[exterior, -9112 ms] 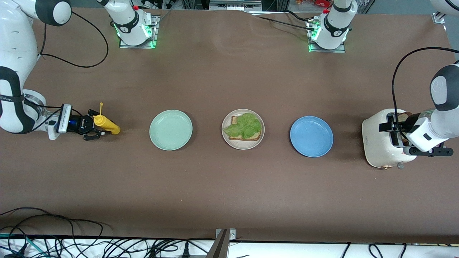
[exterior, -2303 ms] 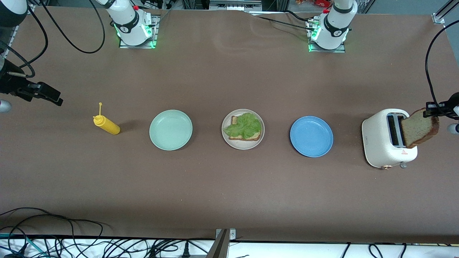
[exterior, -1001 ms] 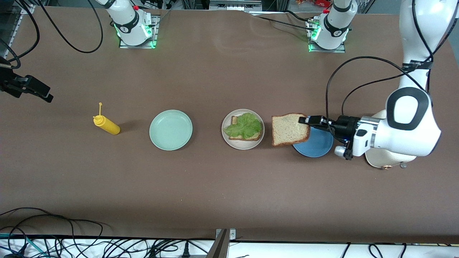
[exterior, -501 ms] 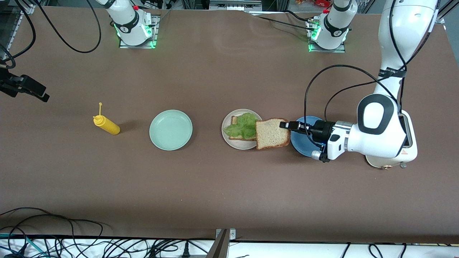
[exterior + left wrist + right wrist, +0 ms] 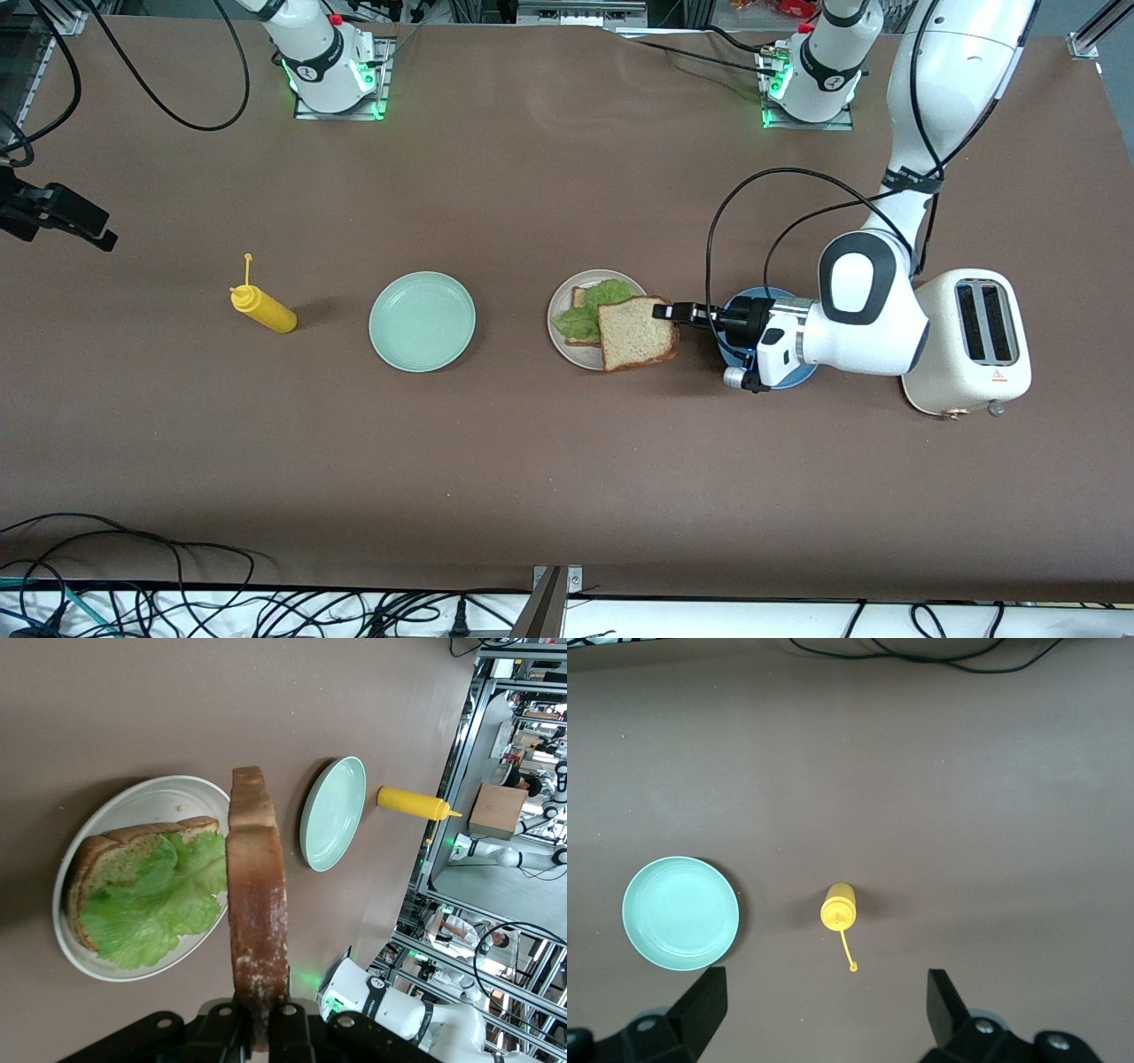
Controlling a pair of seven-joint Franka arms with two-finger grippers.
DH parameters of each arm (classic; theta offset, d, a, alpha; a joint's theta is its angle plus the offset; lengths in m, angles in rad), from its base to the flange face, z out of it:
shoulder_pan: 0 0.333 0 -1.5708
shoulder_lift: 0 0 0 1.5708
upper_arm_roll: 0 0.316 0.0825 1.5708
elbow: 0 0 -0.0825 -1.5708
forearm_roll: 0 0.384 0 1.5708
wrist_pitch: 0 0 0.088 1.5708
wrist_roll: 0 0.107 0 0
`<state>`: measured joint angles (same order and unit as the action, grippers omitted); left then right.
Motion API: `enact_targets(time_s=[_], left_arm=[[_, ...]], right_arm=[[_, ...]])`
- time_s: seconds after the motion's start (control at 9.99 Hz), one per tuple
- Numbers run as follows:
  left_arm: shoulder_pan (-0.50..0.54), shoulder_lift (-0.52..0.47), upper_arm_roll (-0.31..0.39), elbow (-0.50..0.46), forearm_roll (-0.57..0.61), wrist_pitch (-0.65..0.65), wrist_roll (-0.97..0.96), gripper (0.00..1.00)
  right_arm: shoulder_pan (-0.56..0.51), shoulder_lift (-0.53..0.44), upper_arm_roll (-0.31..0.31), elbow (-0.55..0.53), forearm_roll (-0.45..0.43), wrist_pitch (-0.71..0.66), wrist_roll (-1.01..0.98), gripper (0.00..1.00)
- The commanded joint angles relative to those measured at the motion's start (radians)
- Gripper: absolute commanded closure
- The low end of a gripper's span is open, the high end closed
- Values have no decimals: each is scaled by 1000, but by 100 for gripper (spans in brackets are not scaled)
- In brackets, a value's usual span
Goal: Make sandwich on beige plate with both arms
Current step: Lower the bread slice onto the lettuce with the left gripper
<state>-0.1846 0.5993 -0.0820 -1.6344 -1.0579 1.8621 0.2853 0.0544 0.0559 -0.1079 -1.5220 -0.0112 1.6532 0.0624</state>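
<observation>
Toast slice [image 5: 636,333] now over beige plate [image 5: 576,356], left end effector [image 5: 666,312] clamped

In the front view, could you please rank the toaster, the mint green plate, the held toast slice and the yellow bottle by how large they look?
1. Toaster
2. Mint green plate
3. Toast slice, held in the air by the left pincer, so it may look larger than it is
4. Yellow bottle

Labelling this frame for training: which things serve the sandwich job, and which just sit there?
In use: round beige plate; bottom toast slice; green lettuce leaf; top toast slice in left gripper.

Idle: mint green plate; blue plate; yellow squeeze bottle; white toaster; right gripper.
</observation>
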Motion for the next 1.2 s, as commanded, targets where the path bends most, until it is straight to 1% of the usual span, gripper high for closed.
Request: enact_targets(time_s=[0.0, 0.1, 0.3, 0.8, 1.1], left_arm=[[-39, -16, 2, -41, -66, 69, 32, 100], [-58, -16, 2, -42, -68, 74, 32, 100], [-101, -21, 2, -80, -68, 136, 34, 100], [-156, -16, 2, -107, -71, 207, 34, 100], [-164, -3, 2, -110, -66, 207, 34, 100]], right_arm=[[-4, 1, 0, 31, -6, -21, -21, 0], [-4, 1, 0, 31, -4, -21, -21, 0], [-2, 1, 0, 31, -4, -21, -21, 0], [-2, -1, 0, 32, -4, -23, -22, 0], [-4, -1, -1, 32, -4, -21, -22, 0]])
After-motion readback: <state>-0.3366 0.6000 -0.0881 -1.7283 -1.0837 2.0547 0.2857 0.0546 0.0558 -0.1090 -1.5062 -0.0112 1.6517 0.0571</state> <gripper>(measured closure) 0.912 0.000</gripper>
